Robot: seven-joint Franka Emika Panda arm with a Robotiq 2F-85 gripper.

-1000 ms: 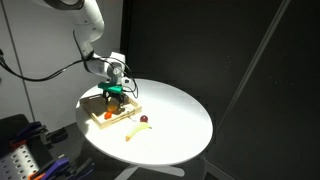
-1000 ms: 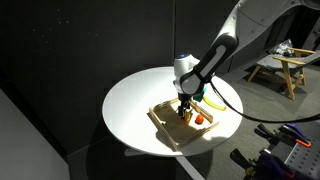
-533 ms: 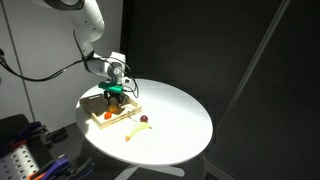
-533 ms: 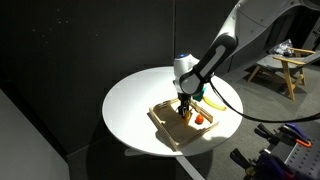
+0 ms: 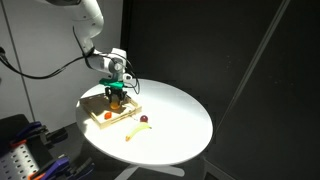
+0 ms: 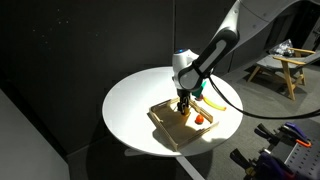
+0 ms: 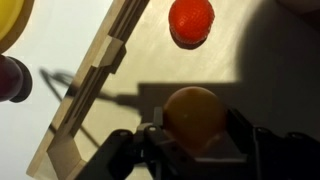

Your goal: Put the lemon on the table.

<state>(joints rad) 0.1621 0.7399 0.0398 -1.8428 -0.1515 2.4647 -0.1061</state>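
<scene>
Hand: the black two-fingered hand at the end of the white arm is seen clenched on the roundish lemon, with a dark finger pressed to each side of the fruit.
Lemon: it is held between the fingers over the floor of the square light-wood tray. Whether its underside touches the wood cannot be told. A dark shadow is cast across the tray floor around it.
Lemon from outside: in both exterior views the fruit is largely hidden by the hand, which is pointed downward above the tray.
Tray: it is set on the large round white counter, near the edge on the arm's side.
Other fruit in tray: a small orange-red fruit is seen lying on the tray floor, near the lemon but apart from it.
Fruit off the tray: a long thin yellow banana and a small dark-red fruit are laid on the counter just beside the tray's rim.
</scene>
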